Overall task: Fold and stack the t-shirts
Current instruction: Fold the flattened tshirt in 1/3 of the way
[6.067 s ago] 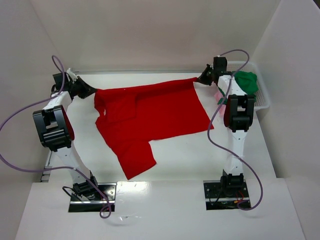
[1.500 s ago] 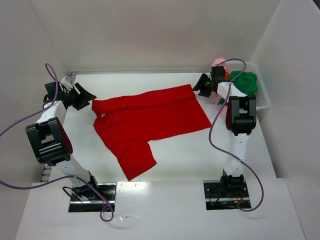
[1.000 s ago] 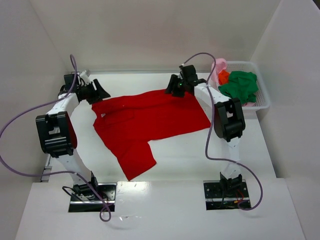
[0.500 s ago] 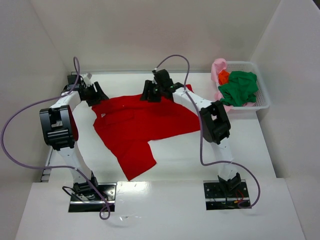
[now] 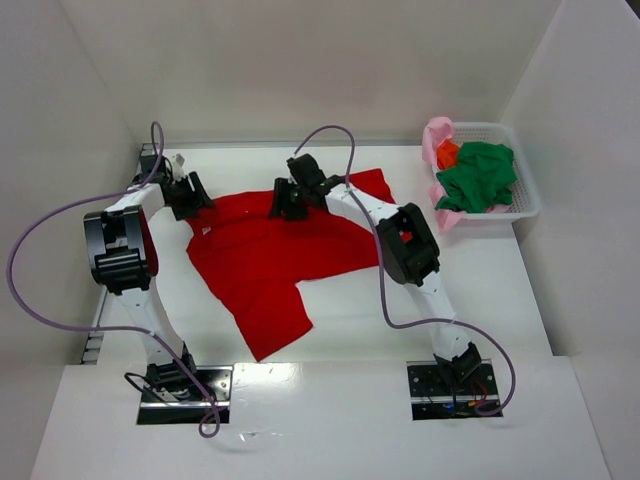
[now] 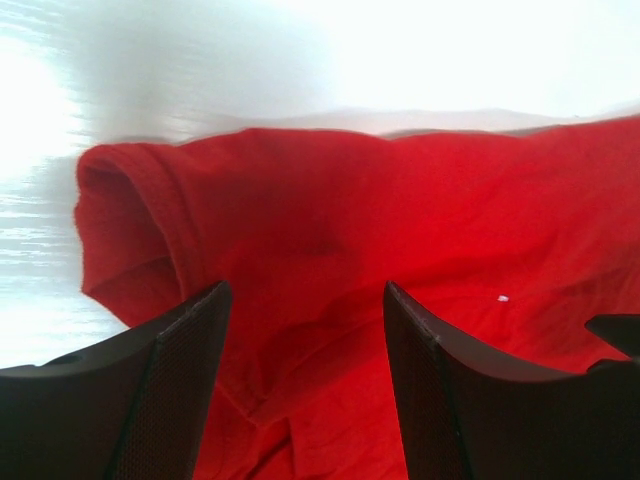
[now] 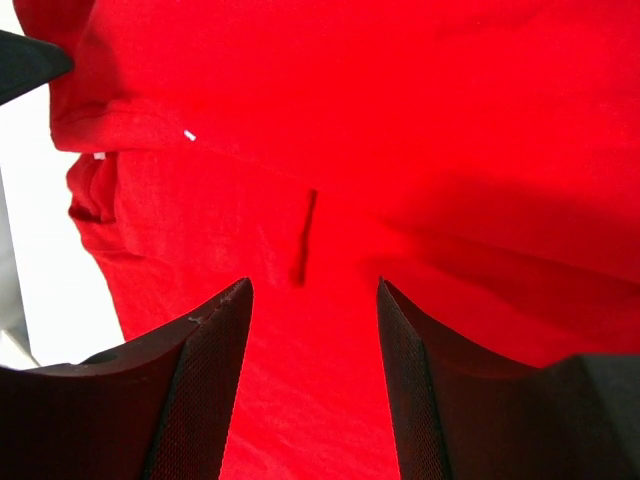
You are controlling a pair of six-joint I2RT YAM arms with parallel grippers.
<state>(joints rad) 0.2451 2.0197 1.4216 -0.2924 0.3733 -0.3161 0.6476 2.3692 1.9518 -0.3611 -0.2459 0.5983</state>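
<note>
Red shirt [image 5: 290, 250] is spread beneath wide, empty fingers [image 6: 180, 380] of left gripper [image 6: 305, 292] and right gripper [image 7: 313, 287]; first fold seemingly pending, edge to be pinched next.

Overhead, the right arm [image 5: 360, 207] crosses the upper middle of the red t-shirt [image 5: 270, 260] and hides the cloth beneath it. At the upper right, the orange t-shirt [image 5: 447, 153] is mostly buried under the green t-shirt [image 5: 480, 175] in the basket [image 5: 527, 200].

In both wrist views the red cloth runs past the frame edges, and the black fingers [image 6: 170, 390] are cut off at the bottom. A white speck [image 6: 501, 298], perhaps lint, is too small to identify.
</note>
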